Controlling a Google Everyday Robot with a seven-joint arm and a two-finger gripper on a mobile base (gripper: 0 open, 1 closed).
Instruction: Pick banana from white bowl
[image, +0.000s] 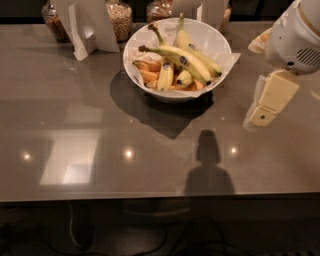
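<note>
At the right edge, the arm (295, 37) is a rounded, glossy white shell with a tan band near its top and a small patch of dark vent dots. Just below it on the right side is the gripper (255, 120), blocky and pale cream-yellow, with a small dark spot near its tip.

banana (172, 52) atop fruit in white bowl (209, 39); gripper (256, 118) right, apart

A large, deep, glossy white bowl (212, 37) sat toward the back of a grey, reflective table (150, 150). Inside it, a long curved yellow banana with a greenish stem (175, 54) lay across short yellow bananas (165, 77) and orange fruit pieces (147, 75). The robot's cream-coloured gripper (256, 120) hung over the table, right of the bowl and apart from it.
</note>
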